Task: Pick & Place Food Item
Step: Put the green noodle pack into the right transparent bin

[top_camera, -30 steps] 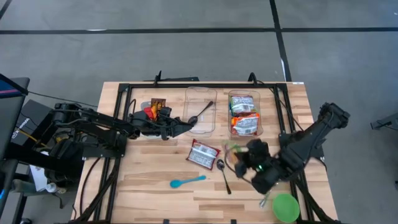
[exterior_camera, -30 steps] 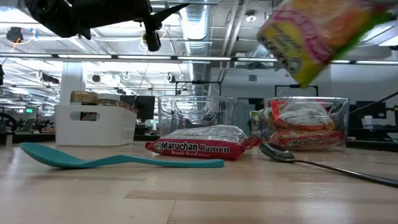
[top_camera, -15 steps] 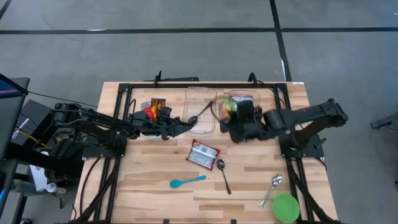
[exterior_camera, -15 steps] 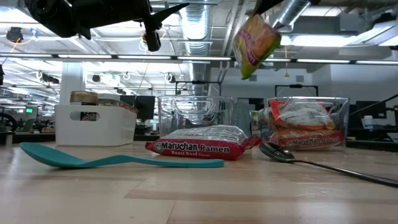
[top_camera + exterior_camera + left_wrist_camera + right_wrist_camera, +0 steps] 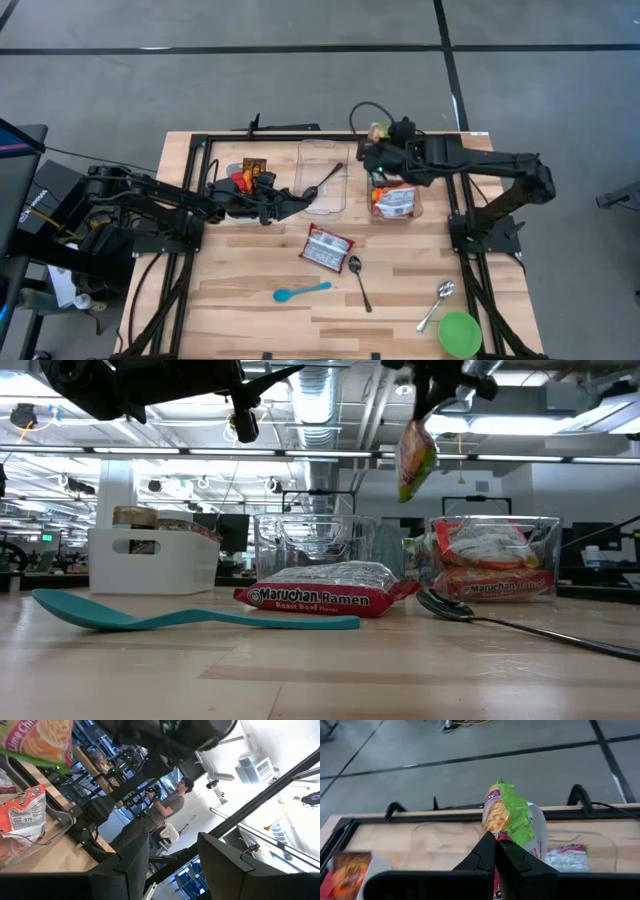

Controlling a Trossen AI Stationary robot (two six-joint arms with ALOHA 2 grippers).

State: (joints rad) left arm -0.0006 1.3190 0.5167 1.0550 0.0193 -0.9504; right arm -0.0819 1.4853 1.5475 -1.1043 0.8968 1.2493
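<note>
A green and yellow ramen packet [image 5: 509,815] hangs in the air above the clear bin [image 5: 412,205] at the far right, which holds more ramen packets [image 5: 490,565]. My right gripper [image 5: 495,839] is shut on it; in the low view it shows up high [image 5: 432,385]. Another red ramen packet [image 5: 327,247] lies flat on the table's middle. My left gripper [image 5: 298,203] waits left of the middle clear bin [image 5: 312,150], open with nothing between its fingers [image 5: 131,865]. My right gripper pinches one end of the green and yellow packet [image 5: 498,834] between its two fingers. The fingers slant downward toward the table's far side. The packet [image 5: 415,455] hangs clear below the gripper, edge-on in the low view, above the right bin.
The middle clear bin holds a black spoon [image 5: 322,182]. A white box of snacks [image 5: 252,172] stands at the far left. A teal spoon [image 5: 300,291], two metal spoons [image 5: 358,280] [image 5: 438,300] and a green bowl [image 5: 459,333] lie toward the near edge.
My right gripper has swung from just right of the table's middle toward the far edge and risen, turning as it went. The green and yellow packet went with it, staying clear of the table, and now hangs over the far right bin.
</note>
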